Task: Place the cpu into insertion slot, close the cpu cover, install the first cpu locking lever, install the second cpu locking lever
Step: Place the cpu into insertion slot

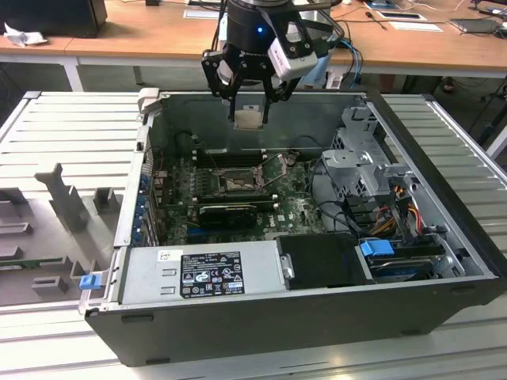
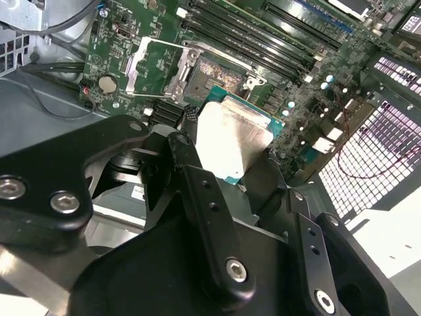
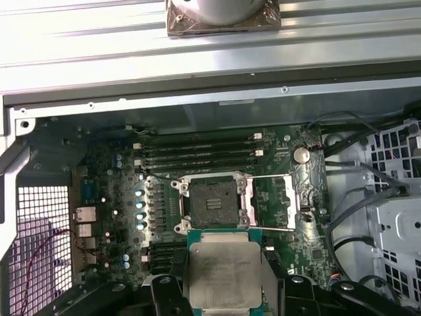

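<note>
My gripper (image 1: 249,101) hangs above the open computer case (image 1: 412,158), shut on the cpu (image 1: 249,118), a flat square chip with a pale silver top. In both wrist views the black fingers (image 2: 189,135) press the chip's two opposite edges, with the cpu (image 2: 233,135) (image 3: 223,270) held well above the motherboard. The insertion slot (image 3: 212,201) (image 2: 217,71) (image 1: 236,184) lies bare and dark below it. The cpu cover (image 3: 273,201) (image 2: 154,66), a silvery frame with a square window, is swung open and lies flat beside the slot.
Memory slots (image 3: 197,155) run along both sides of the slot. A grey power supply (image 1: 198,273) fills the case's front, and a drive cage (image 1: 360,158) with cables stands at the exterior view's right. A grey moulded fixture (image 1: 63,198) sits left of the case.
</note>
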{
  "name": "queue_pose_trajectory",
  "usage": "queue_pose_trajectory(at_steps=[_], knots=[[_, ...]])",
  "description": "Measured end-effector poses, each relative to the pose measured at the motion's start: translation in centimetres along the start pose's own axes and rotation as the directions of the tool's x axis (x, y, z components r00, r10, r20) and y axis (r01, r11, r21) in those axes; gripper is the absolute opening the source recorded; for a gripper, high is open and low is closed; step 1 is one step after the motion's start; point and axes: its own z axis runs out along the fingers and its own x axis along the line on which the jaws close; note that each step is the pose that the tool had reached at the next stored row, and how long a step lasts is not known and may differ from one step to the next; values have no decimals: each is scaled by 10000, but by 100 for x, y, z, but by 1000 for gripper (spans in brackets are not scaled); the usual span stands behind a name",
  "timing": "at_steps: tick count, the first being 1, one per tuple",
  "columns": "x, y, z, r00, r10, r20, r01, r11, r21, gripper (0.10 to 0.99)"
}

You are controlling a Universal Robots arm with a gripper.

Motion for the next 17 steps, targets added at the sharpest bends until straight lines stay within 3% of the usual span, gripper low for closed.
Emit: queue_pose_trajectory(at_steps=[17], knots=[[0,0,3,9973,729,64,-729,9973,-18,529]])
